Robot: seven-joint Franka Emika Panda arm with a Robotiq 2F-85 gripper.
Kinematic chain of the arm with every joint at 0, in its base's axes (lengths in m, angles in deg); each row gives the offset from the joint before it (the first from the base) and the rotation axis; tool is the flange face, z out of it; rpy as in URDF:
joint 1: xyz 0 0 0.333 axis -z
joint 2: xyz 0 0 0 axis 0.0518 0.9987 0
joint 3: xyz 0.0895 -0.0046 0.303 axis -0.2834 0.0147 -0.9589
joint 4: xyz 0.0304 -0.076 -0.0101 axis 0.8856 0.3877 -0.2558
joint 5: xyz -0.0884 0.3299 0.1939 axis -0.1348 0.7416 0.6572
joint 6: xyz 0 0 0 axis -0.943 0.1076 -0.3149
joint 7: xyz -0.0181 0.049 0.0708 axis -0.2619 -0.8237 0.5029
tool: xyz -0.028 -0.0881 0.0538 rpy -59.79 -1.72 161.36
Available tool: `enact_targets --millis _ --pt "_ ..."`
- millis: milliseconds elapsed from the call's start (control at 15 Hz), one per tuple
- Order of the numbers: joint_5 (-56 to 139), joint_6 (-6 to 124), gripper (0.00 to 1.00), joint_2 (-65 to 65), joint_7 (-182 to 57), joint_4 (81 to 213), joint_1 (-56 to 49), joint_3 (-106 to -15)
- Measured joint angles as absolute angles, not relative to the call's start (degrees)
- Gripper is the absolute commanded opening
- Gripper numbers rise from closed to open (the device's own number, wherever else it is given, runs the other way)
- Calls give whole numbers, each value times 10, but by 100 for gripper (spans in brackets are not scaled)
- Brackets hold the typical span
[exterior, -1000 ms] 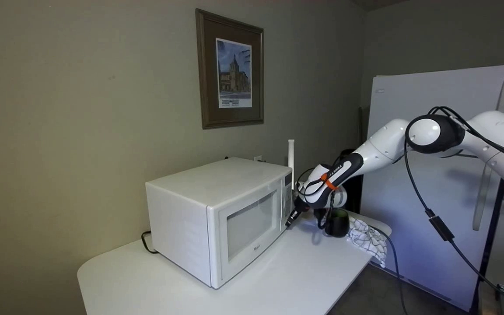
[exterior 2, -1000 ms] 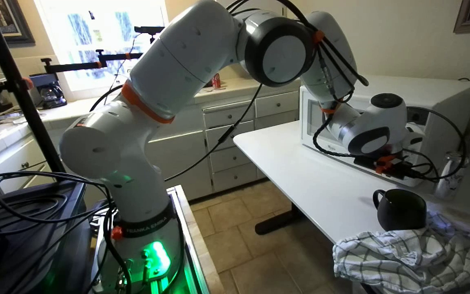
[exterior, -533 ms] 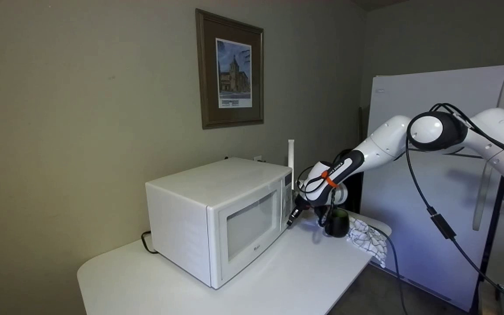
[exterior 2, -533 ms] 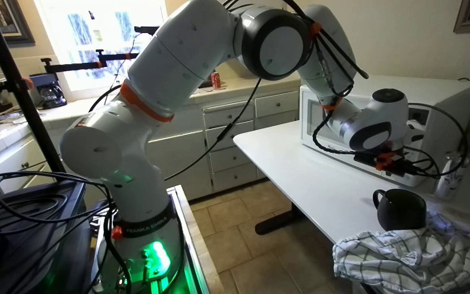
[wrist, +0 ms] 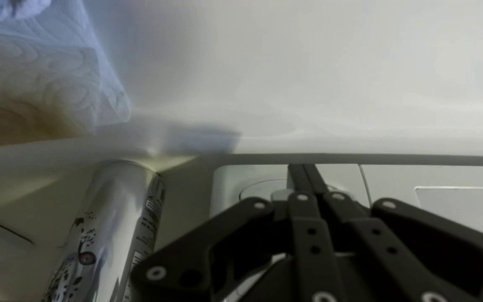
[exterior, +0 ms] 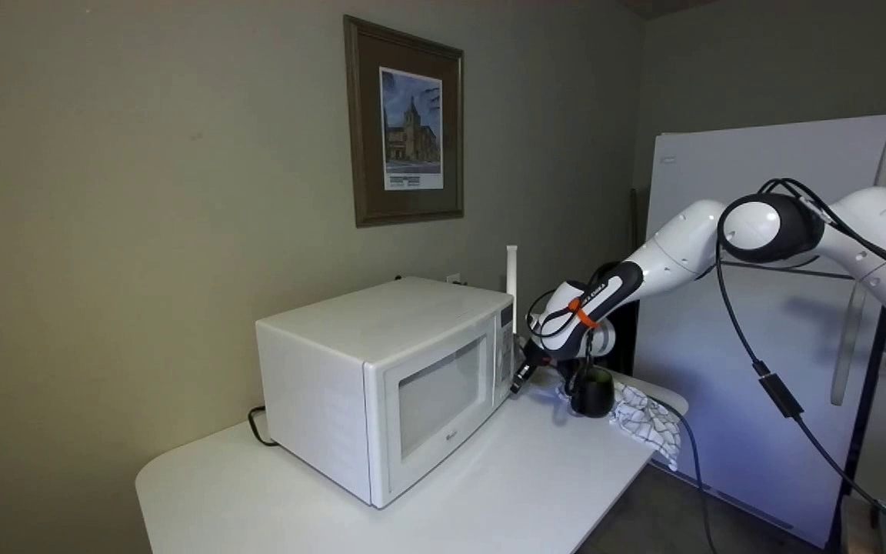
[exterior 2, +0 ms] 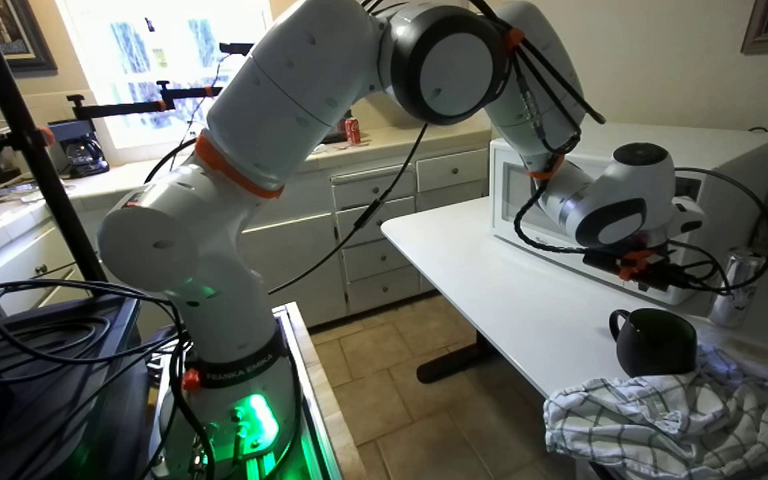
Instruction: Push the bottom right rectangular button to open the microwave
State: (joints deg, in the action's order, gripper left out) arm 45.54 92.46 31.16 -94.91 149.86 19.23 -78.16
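The white microwave [exterior: 443, 404] stands on the white table with its door shut; it also shows in an exterior view [exterior 2: 724, 153], partly behind the arm. In the wrist view the microwave's control strip [wrist: 342, 173] is left of the door seam. A pale, rounded button outline [wrist: 256, 190] shows low on that strip, partly hidden by my fingers. My gripper [wrist: 304, 167] is shut with nothing between its fingers, its tips over this lower part of the strip. I cannot tell whether they touch it. In an exterior view the gripper [exterior: 517, 387] points down by the microwave's lower front corner.
A silver can [wrist: 103, 235] stands close beside the microwave. A black mug [exterior 2: 657, 343] and a checked cloth [exterior 2: 631, 420] lie near the gripper's side of the table. A patterned paper sheet [wrist: 57, 84] lies beyond the can. A fridge [exterior: 758, 346] stands behind.
My gripper has shifted slightly right in both exterior views, and its tips are a little higher beside the microwave. The arm's elbow has risen. The microwave has not moved.
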Motion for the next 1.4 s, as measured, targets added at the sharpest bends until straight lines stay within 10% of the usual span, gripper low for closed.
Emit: enact_targets --millis 1400 --pt "361 1049 0 372 -995 1500 274 -865"
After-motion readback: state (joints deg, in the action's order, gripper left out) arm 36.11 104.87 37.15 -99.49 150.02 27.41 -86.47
